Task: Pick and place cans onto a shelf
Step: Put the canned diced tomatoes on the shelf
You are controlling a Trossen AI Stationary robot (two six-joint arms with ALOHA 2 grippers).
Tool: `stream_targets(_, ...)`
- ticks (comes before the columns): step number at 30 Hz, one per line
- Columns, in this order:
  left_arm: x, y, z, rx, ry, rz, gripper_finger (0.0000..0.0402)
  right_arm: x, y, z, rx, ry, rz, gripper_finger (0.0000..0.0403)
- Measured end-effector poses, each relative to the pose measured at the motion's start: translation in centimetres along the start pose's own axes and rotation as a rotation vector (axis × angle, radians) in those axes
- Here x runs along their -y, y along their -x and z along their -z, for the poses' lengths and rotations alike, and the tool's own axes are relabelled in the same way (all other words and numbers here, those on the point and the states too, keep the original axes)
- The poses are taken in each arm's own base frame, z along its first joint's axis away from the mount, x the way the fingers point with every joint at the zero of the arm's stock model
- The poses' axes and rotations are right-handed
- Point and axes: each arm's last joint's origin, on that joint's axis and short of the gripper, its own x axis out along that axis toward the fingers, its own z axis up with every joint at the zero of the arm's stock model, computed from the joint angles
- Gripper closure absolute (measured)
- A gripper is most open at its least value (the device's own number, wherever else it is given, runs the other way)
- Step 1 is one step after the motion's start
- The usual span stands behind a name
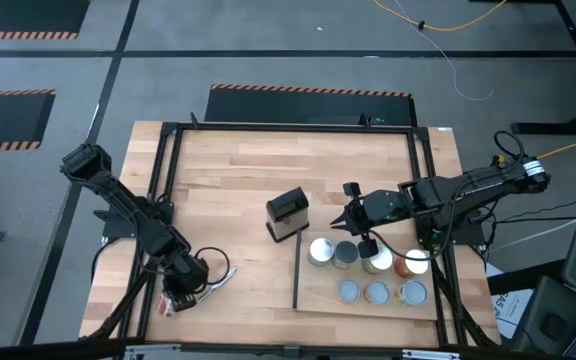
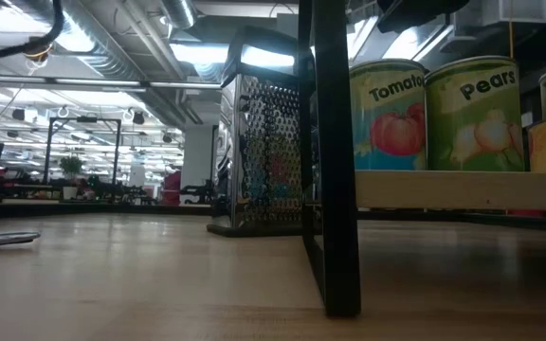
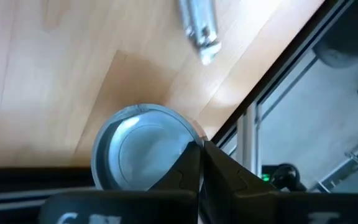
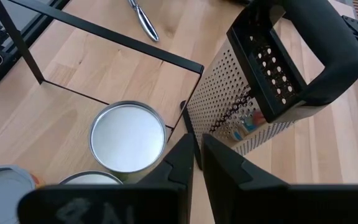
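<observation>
Since the short metal can with the silver-blue top point(image 3: 143, 146) is in the left gripper point(image 3: 201, 163), near the table's edge and well apart from the flat pale wood shelf point(image 1: 318, 290), stay shut: pinched together now, gripping its rim. Steer clear of the thin silver pen-like tool point(image 3: 199, 25) lying near. Holds seven upright cans already, in two rows; aim for the bare patch beside the thin black bar. Mind the right gripper point(image 4: 194, 158), narrow and empty over the back row, just beside the perforated metal grater with black handle point(image 4: 272, 81).
</observation>
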Motion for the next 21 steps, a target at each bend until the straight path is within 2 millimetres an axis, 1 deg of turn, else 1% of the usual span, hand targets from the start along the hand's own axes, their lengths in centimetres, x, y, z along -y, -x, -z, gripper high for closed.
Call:
stream_targets(7, 1.6, 0.9, -0.2, 0.133, -0.030, 0.023, 0.0401, 0.0, 0.0, 0.0, 0.000, 0.000, 0.000, 0.0366)
stream_targets(17, 4.7, 3.2, 0.3, 0.205, -0.195, 0.081, 0.0401, 0.0, 0.0, 0.0, 0.000, 0.000, 0.000, 0.0366)
stream_targets(21, 5.8, 4.2, 0.2, 0.302, -0.254, 0.104, 0.0401, 0.0, 0.0, 0.0, 0.000, 0.000, 0.000, 0.0366)
